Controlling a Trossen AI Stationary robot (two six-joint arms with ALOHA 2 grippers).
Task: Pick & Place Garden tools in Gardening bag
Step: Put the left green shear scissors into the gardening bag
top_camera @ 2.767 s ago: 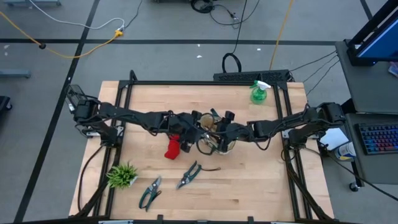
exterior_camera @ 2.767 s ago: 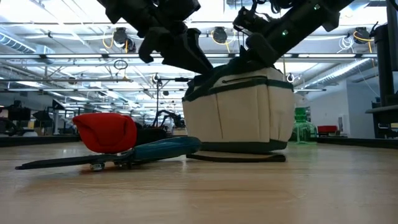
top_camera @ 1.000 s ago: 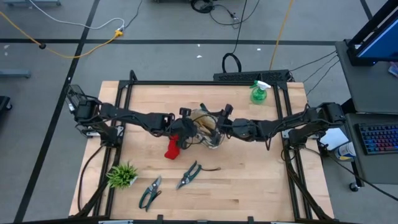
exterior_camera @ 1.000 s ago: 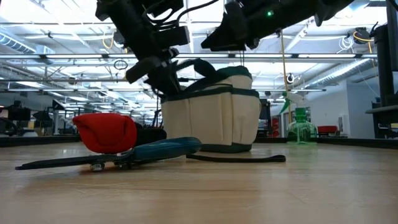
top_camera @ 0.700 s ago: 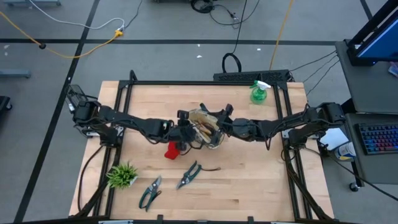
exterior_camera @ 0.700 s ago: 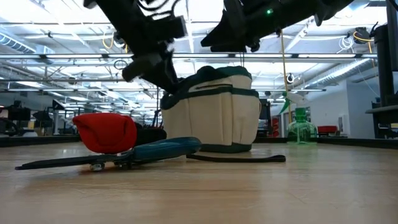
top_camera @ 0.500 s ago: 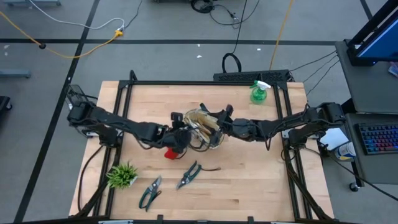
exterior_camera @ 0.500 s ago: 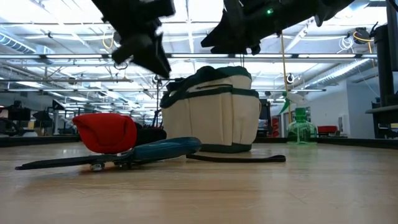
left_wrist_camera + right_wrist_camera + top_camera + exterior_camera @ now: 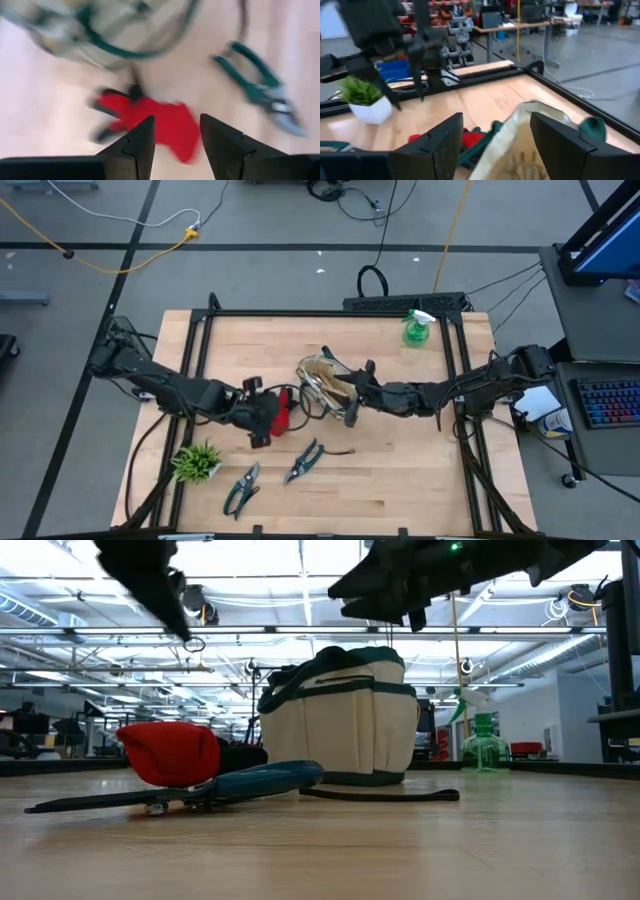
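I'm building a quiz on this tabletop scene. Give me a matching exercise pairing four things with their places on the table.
Things:
1. spray bottle
2. plant tuft
3. red glove
4. gardening bag

Places:
A. mid-table, below the right gripper
B. far right corner
C. beside the left gripper
D. near left corner

Pairs: 1-B, 2-D, 3-C, 4-A

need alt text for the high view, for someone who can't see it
Overhead, two dark arms meet mid-table: the left gripper hovers open beside a red glove, the right gripper open at the cream gardening bag. Two pruning shears lie nearer the front, a green spray bottle at the back.
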